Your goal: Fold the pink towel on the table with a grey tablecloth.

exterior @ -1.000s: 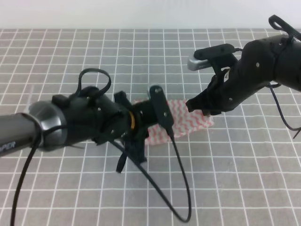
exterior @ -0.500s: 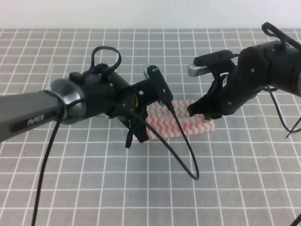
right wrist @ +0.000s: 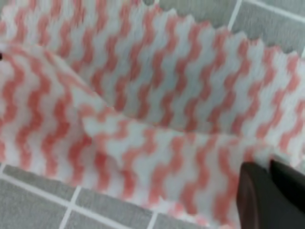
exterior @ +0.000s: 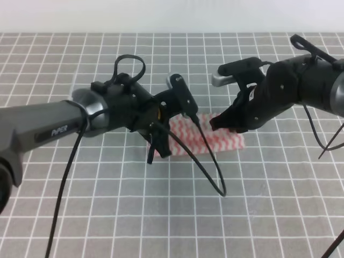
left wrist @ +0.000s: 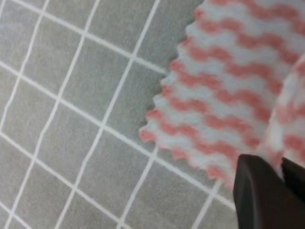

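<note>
Mid-table on grey, white-gridded tablecloth (exterior: pixel 107 215), thin pink-and-white zigzag towel (exterior: pixel 215 141) mid-fold, each end seemingly pinched in closed black fingers of left gripper (exterior: pixel 156 148) and right gripper (exterior: pixel 217 123), a lifted flap showing; next, likely laying gripped edges across evenly before release.

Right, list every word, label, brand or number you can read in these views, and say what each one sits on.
"PiPER": white lettering on the grey forearm tube of the left arm, exterior high view, slightly blurred.
Left wrist view: no text, only the pink towel and the grey tablecloth with its grid.
Right wrist view: no text.
Right arm: no readable marking.
</note>
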Available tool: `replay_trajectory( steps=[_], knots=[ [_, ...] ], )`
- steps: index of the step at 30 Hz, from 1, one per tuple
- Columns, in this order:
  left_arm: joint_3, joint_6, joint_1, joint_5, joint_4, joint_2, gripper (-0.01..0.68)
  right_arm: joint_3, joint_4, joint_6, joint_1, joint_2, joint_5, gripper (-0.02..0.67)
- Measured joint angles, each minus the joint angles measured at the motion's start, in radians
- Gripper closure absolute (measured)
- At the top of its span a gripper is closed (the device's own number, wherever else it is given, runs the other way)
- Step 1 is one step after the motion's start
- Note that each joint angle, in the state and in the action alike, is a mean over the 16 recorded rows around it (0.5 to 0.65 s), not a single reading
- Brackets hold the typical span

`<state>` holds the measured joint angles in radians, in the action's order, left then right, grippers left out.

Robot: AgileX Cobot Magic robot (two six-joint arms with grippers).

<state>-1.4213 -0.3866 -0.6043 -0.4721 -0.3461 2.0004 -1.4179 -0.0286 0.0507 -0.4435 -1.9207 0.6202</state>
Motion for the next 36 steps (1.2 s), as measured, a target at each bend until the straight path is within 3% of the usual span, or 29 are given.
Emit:
replay_trajectory(
  steps=[12,36],
  knots=[
    [-0.023,-0.001,0.037,0.046,0.017,0.025,0.675,0.0,0.009,0.003,0.025,-0.007,-0.04,0.664],
    [-0.031,-0.007,0.045,0.118,0.029,0.052,0.675,-0.001,0.012,0.003,0.034,-0.034,-0.047,0.664]
  ],
)
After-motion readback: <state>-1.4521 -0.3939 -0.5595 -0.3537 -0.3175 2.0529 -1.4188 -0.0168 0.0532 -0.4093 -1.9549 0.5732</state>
